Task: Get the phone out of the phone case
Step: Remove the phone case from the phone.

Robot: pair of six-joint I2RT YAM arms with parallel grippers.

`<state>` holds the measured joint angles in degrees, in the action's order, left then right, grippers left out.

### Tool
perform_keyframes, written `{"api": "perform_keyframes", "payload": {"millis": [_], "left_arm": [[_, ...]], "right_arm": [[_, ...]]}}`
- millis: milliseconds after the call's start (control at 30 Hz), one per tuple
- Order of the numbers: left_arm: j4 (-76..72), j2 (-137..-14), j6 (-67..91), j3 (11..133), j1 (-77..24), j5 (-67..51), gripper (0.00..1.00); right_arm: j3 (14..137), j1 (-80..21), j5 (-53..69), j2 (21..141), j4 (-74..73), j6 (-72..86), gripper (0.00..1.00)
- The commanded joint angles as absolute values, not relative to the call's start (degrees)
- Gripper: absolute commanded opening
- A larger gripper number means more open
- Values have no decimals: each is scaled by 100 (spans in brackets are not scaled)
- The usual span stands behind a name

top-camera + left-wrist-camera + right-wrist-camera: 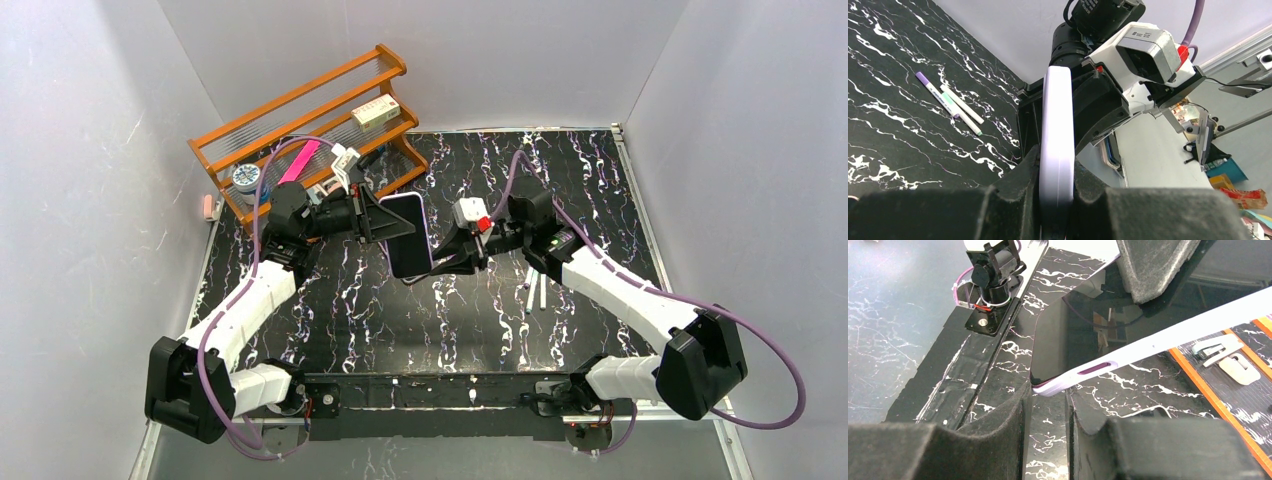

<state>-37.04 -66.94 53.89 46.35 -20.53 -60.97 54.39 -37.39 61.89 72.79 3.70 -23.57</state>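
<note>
Currently left claw (384, 228) is clenched on the cased phone (408, 236), holding it edge-up off the surface (450, 330) and freeing the far corner. Right claw (447, 255) straddles that corner of the lilac case (1073, 377) (grip unclear), probably to peel it.

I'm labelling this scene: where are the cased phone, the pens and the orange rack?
phone in its case (408, 235): top view, dark screen.
pens (962, 104): left wrist view, white barrel.
orange rack (290, 100): top view, upper rail.
</note>
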Motion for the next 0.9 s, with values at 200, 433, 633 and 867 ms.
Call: {"api": "perform_keyframes", "payload": {"millis": [200, 433, 633, 867], "left_arm": [[-4007, -6432, 6039, 5039, -2391, -6365, 0], [-4047, -6447, 6029, 5061, -2391, -6326, 0], [-4068, -6514, 5968, 4941, -2406, -6179, 0], [-4187, -6697, 5834, 4836, -2732, -5930, 0]], "right_arm": [[5243, -3224, 5543, 7406, 1078, -2396, 1], [5191, -3197, 5695, 7466, 1326, -2033, 1], [5104, -3193, 5874, 7398, 2117, -1060, 1], [4680, -3198, 5367, 7322, 3980, 988, 17]]}}
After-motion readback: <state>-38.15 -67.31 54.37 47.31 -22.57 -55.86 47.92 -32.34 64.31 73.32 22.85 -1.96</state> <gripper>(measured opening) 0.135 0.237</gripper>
